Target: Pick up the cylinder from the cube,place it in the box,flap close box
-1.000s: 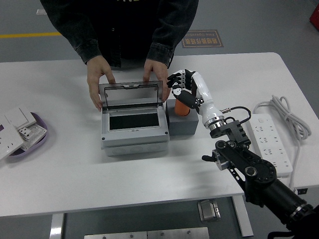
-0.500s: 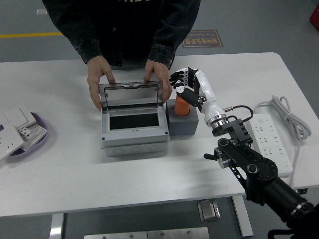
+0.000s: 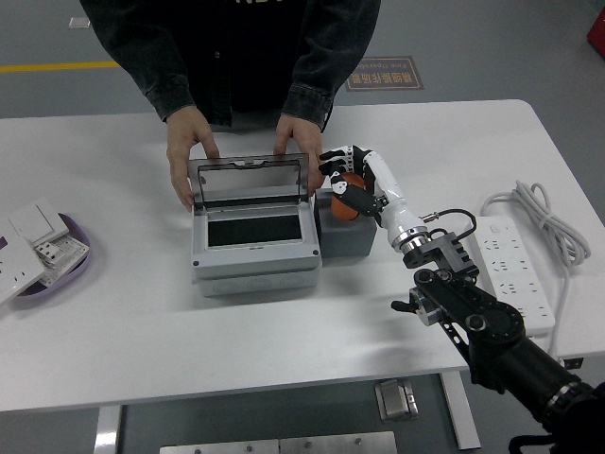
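An orange cylinder (image 3: 349, 182) stands on the dark grey cube (image 3: 348, 238), just right of the grey box (image 3: 253, 257). My right hand (image 3: 342, 182), white with black fingers, wraps around the cylinder's upper part with its fingers curled, so only patches of orange show. The box's inside is open, and its clear lid (image 3: 248, 180) stands upright at the back. A person at the far side holds the lid by both ends, with one hand (image 3: 185, 151) on its left and the other hand (image 3: 293, 137) on its right. My left arm is out of view.
A purple dish (image 3: 57, 274) with white switch plates sits at the table's left edge. A white power strip (image 3: 515, 270) and its coiled cable (image 3: 531, 203) lie on the right. My right forearm (image 3: 473, 317) crosses the table's near right part.
My right hand has sunk lower and a little left over the cylinder, and its fingers have opened a little around it. The person's hands and the lid have not moved.
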